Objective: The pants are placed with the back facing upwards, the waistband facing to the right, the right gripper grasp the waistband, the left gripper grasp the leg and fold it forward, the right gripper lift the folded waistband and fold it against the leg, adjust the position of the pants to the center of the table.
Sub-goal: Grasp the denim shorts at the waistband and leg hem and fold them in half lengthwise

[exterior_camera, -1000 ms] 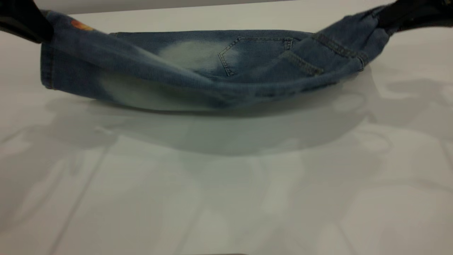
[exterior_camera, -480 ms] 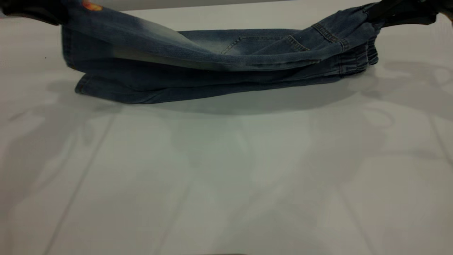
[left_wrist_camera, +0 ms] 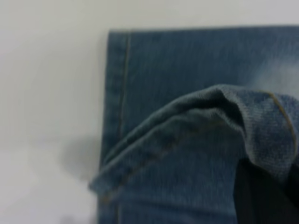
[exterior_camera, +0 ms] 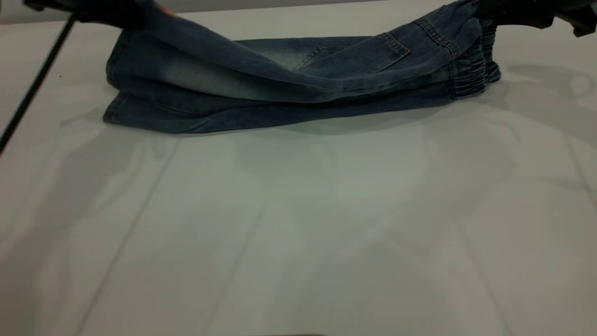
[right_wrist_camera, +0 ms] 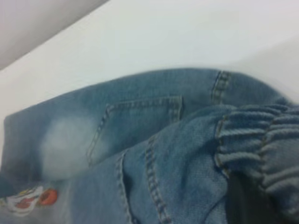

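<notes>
Near the table's point(exterior_camera: 298, 233) far edge, the left gripper point(exterior_camera: 100, 11) clenches the leg point(exterior_camera: 186, 56), the pants point(exterior_camera: 289, 88) sag between, and the right gripper point(exterior_camera: 506, 14) clenches the waistband point(exterior_camera: 471, 77). Uneven lowering could skew the fold; slipping denim would undo it.

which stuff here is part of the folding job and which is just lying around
Part of the job:
pants
waistband
leg
left tool
right tool
table

Lying about:
nothing else on the table; only a black cable hanging at the left
</notes>
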Robot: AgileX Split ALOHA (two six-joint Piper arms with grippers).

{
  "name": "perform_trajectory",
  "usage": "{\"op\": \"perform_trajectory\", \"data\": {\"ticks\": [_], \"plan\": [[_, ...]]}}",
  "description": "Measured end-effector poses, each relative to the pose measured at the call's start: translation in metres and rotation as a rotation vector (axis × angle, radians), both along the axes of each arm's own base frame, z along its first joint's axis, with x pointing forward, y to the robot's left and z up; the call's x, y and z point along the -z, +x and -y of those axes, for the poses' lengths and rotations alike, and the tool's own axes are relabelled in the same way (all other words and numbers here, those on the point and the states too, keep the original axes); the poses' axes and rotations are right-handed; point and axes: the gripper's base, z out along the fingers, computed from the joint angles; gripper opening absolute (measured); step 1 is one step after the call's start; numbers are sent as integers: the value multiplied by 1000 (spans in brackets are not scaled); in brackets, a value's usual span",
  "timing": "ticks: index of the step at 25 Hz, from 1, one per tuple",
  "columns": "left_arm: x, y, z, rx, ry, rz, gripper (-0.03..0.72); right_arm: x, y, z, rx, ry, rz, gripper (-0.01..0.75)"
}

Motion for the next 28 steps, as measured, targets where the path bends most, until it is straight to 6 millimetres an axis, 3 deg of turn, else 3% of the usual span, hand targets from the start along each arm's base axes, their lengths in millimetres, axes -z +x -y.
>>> {"op": "perform_trajectory", "data": {"ticks": [17, 21, 25, 28], "plan": [[46, 21, -1, 20, 190, 196, 44, 5, 45, 7, -58, -109, 143, 82], [50, 21, 0, 70, 230, 214, 55, 6, 49, 7, -63, -119, 155, 199], [45, 25, 3, 143, 303, 296, 100, 6, 50, 7, -71, -126, 163, 402], [36, 28, 4, 218, 423, 412, 180, 6, 50, 7, -72, -128, 165, 545]]}}
